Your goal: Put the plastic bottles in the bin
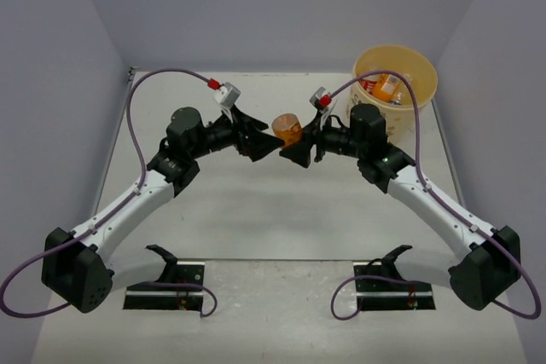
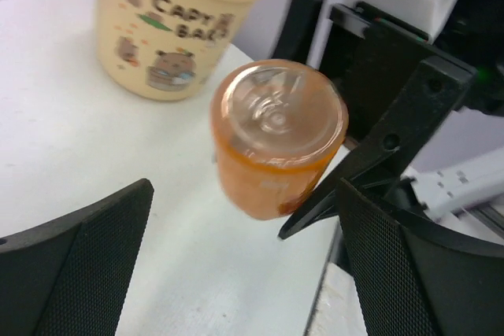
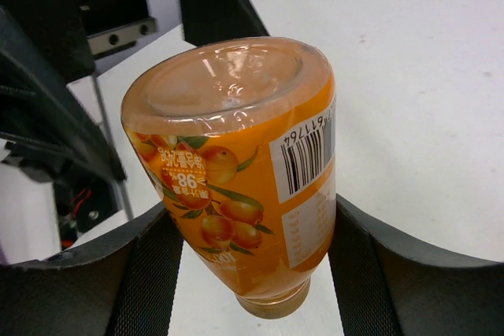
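A stubby orange bottle [image 1: 287, 129] with a fruit label is held above the table's middle, base towards both wrist cameras. My right gripper [image 1: 294, 149] is shut on the orange bottle [image 3: 236, 155], with its fingers [image 3: 378, 265] pressing both sides near the cap end. My left gripper [image 1: 261, 138] is open and faces the bottle [image 2: 276, 139] from the other side, its fingers [image 2: 79, 257] spread wide and apart from it. The pale-yellow bin [image 1: 426, 74] stands at the back right, behind the right arm, with another orange bottle [image 1: 384, 88] and others inside. The bin's lettered side [image 2: 181, 29] shows in the left wrist view.
Two black stands [image 1: 166, 283] [image 1: 394, 280] sit at the near edge. Purple cables [image 1: 141, 95] loop over each arm. Grey walls close in the left, right and back of the white table [image 1: 256, 210].
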Robot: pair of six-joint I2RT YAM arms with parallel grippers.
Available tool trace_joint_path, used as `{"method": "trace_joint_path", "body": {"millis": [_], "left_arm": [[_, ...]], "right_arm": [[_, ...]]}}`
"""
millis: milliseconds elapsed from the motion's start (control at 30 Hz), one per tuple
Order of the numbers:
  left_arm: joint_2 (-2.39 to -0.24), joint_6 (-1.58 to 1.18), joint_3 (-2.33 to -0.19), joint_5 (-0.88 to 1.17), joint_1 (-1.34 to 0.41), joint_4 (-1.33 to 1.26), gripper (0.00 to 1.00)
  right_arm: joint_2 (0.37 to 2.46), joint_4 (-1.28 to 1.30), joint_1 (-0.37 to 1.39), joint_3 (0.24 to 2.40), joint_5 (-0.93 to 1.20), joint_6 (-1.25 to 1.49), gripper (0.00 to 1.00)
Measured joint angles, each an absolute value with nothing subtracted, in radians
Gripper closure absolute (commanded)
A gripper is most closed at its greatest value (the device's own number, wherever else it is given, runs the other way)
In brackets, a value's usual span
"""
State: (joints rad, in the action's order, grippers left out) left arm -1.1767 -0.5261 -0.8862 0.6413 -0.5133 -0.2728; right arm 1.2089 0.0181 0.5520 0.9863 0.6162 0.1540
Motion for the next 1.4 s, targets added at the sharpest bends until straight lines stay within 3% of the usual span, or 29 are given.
{"method": "trace_joint_path", "body": {"millis": [233, 567, 733, 767, 800, 867, 1167, 1400], "left_arm": [[-1.086, -0.504, -0.904, 0.274, -0.451, -0.103, 0.0], [-0.928, -0.513, -0.783, -0.004, -0.282, 0.061, 0.0], [-0.906, -0.504, -0.77, -0.035, -0.282, 0.098, 0.0], [-0.9, -0.503, -0.77, -0.039, -0.282, 0.098, 0.0], [-0.895, -0.502, -0.77, -0.042, -0.282, 0.099, 0.0], [-0.884, -0.496, -0.77, -0.048, -0.282, 0.099, 0.0], [-0.865, -0.479, -0.77, -0.059, -0.282, 0.099, 0.0], [-0.864, -0.474, -0.769, -0.061, -0.282, 0.099, 0.0]], "right_arm": [[1.163, 0.061, 0.315, 1.021, 0.493, 0.212, 0.79], [1.277, 0.089, 0.116, 1.299, -0.022, 0.199, 0.72], [1.441, 0.095, 0.087, 1.41, -0.12, 0.189, 0.55], [1.473, 0.101, 0.083, 1.427, -0.133, 0.189, 0.42], [1.505, 0.108, 0.079, 1.444, -0.145, 0.189, 0.21], [1.552, 0.124, 0.074, 1.463, -0.165, 0.19, 0.02], [1.56, 0.176, 0.072, 1.472, -0.191, 0.195, 0.01], [1.289, 0.201, 0.072, 1.323, -0.189, 0.214, 0.01]]}}
